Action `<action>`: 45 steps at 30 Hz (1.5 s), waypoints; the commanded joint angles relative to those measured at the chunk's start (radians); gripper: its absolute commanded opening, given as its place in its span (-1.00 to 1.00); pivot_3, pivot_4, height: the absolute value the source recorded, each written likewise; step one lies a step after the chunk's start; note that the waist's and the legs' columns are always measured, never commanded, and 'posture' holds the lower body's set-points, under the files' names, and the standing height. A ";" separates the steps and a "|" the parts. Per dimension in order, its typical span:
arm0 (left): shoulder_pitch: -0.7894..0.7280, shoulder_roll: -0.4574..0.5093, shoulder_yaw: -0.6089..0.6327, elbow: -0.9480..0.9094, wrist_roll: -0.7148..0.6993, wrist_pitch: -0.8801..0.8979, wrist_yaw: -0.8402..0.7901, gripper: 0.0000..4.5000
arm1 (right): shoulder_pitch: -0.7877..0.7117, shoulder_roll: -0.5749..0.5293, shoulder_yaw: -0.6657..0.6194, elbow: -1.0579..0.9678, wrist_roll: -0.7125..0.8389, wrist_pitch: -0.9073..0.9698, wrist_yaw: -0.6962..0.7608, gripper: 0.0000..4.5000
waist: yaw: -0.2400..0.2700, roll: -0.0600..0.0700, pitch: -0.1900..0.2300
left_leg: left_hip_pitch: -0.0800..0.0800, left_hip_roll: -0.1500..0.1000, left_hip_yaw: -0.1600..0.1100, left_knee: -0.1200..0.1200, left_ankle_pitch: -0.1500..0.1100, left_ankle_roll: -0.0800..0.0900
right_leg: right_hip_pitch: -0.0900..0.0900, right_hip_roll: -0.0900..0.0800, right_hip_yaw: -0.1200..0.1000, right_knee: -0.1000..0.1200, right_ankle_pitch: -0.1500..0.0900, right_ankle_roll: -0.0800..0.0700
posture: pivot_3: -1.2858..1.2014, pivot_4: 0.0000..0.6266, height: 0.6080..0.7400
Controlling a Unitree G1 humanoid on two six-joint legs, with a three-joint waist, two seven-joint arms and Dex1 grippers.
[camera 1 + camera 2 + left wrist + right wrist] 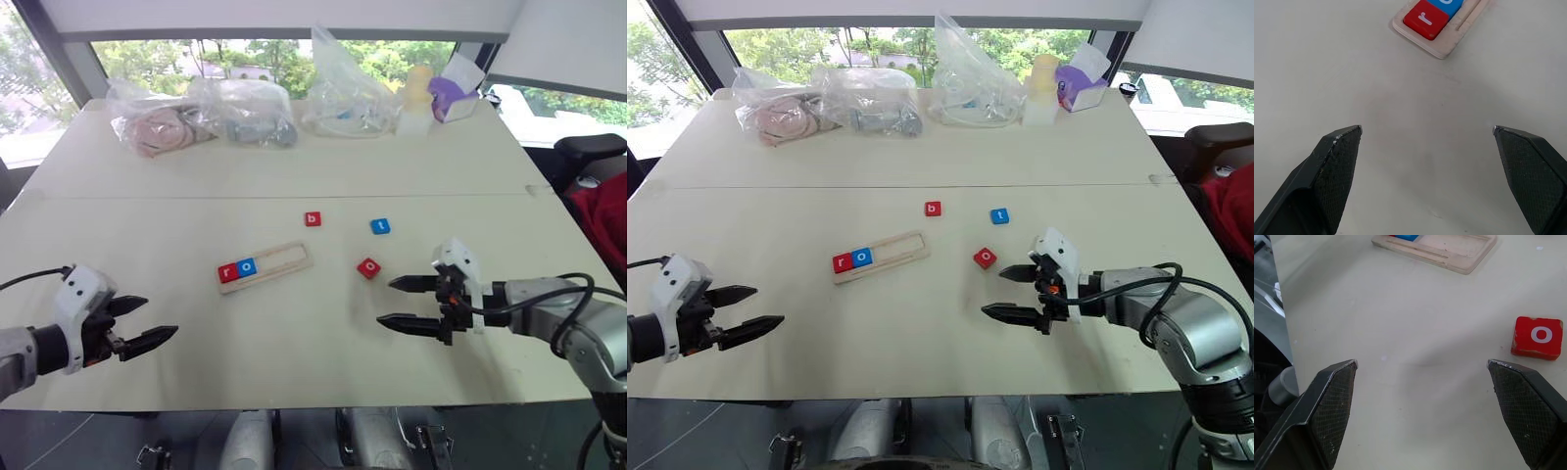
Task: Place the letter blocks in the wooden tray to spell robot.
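Two tiles sit in our wooden tray (265,265): red r (227,272), blue o (246,266). Both claws, left gripper (145,322) and right gripper (404,303), gape empty. Next we need the red b (313,219), lying loose beyond the tray.

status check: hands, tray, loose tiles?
Left hand open, empty. Right hand open, empty, beside red o tile. Wooden tray holds r, o; b tile and t tile loose. Nothing blocking.

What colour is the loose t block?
Blue, t block, clearest in the right eye view.
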 commanded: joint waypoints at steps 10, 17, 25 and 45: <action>-0.207 0.089 -0.181 0.139 0.111 -0.177 -0.100 1.00 | -0.095 0.065 0.024 -0.081 0.068 0.053 -0.029 0.96 | 0.004 0.000 0.000 | 0.000 0.000 0.000 0.000 0.000 0.000 | 0.000 0.000 0.000 0.000 0.000 -0.001 | 0.03 -0.52 0.92; -0.546 0.047 -0.459 0.395 0.245 -0.356 -0.208 1.00 | -0.093 0.187 0.145 -0.144 0.010 0.055 -0.155 0.96 | 0.019 0.000 0.000 | -0.001 0.000 0.001 -0.001 0.000 0.000 | -0.001 0.002 -0.001 -0.001 0.001 0.000 | 0.03 -0.52 0.92; -0.724 -0.087 -0.629 0.626 0.384 -0.542 -0.253 1.00 | -0.059 0.302 0.138 -0.105 -0.012 0.042 -0.271 0.96 | 0.022 0.000 0.000 | -0.002 -0.001 0.001 0.000 0.000 0.000 | -0.001 0.004 -0.001 -0.001 0.003 0.004 | 0.03 -0.52 0.92; -0.741 -0.230 -0.696 0.851 0.492 -0.634 -0.230 0.59 | -0.033 0.297 0.096 -0.083 -0.021 0.025 -0.308 1.00 | 0.025 0.008 -0.015 | 0.002 -0.002 0.000 0.004 0.000 0.001 | 0.005 0.004 -0.001 0.001 0.004 0.007 | 0.03 -0.52 0.92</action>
